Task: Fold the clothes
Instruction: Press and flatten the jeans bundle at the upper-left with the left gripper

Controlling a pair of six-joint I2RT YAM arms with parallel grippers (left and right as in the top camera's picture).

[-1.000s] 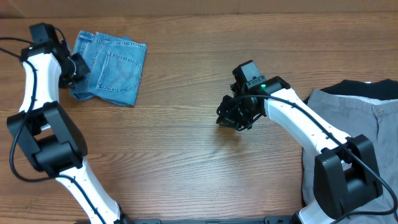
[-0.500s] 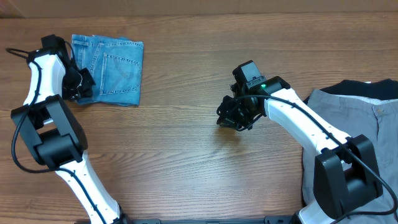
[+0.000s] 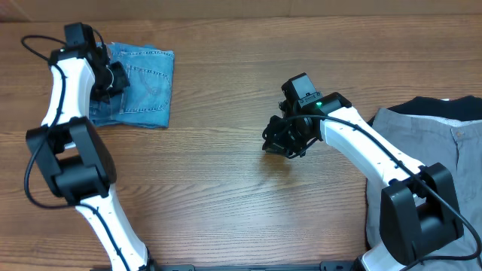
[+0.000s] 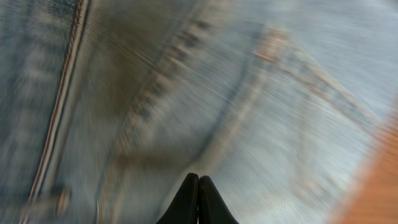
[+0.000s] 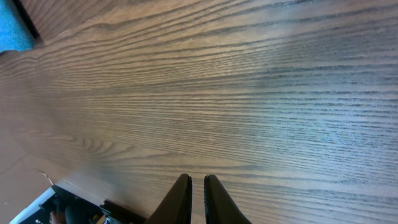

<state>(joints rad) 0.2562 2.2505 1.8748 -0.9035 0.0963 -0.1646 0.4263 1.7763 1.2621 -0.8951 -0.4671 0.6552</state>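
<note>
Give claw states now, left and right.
Left claw: closed, empty, over the jeans.
Right claw: closed, empty, over the table.

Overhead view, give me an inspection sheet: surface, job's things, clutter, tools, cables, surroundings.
Surface: brown wooden table, no damage seen.
Job's things: folded light blue denim jeans far left; grey trousers at the right edge, black garment along their far side.
Clutter: nothing seen.
Tools: left tool shut, above the jeans; right tool shut, empty, above bare wood.
Cables: black cable looping off the left arm.
Surroundings: nothing seen.
</note>
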